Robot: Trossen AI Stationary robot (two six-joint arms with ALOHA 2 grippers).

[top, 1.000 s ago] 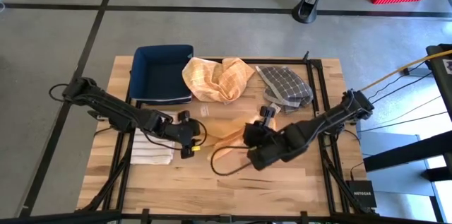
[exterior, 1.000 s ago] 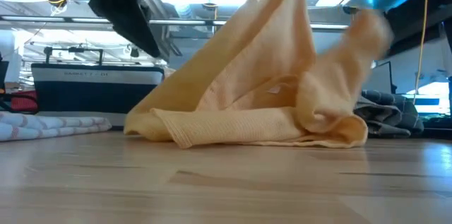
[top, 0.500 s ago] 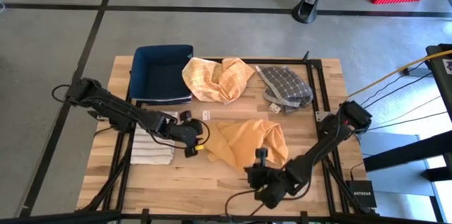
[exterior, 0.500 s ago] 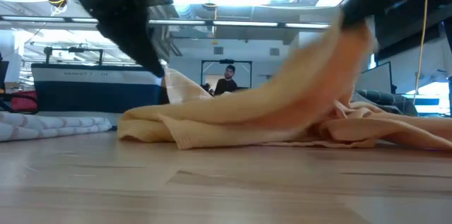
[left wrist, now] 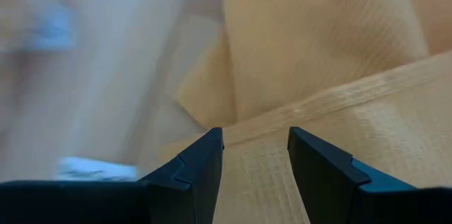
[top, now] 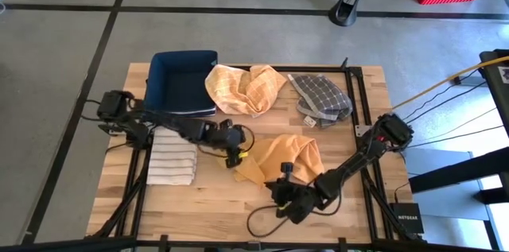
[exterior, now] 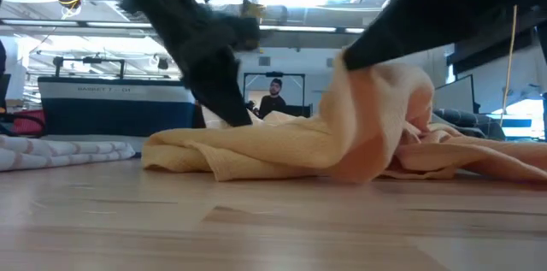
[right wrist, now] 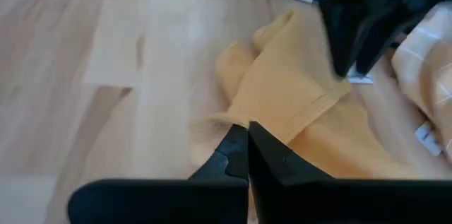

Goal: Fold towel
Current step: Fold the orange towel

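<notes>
1. An orange towel (top: 282, 157) lies crumpled on the wooden table (top: 199, 200), roughly in the middle and toward the front half, with both arms working at it.
2. The left gripper (top: 237, 154) reaches in from the left side and sits at the towel's left edge. Its two dark fingers (left wrist: 194, 171) stand apart over a hemmed fold of the cloth, with nothing pinched between them.
3. The right gripper (top: 280, 191) is low at the towel's front edge. Its fingers (right wrist: 236, 155) are pressed tight together, and a corner of the orange cloth seems to be caught in them; in the low view the fabric rises in a hump (exterior: 376, 117) toward that arm.
4. A white striped towel (top: 172, 157) lies flat, just left of the left gripper.
5. Along the back of the table sit a dark blue bin (top: 183, 83), a checked orange cloth (top: 245, 87) and a grey checked cloth (top: 320, 98), all apart from the orange towel.
6. Beyond the table, a person (exterior: 274, 98) is visible far back in the room.
</notes>
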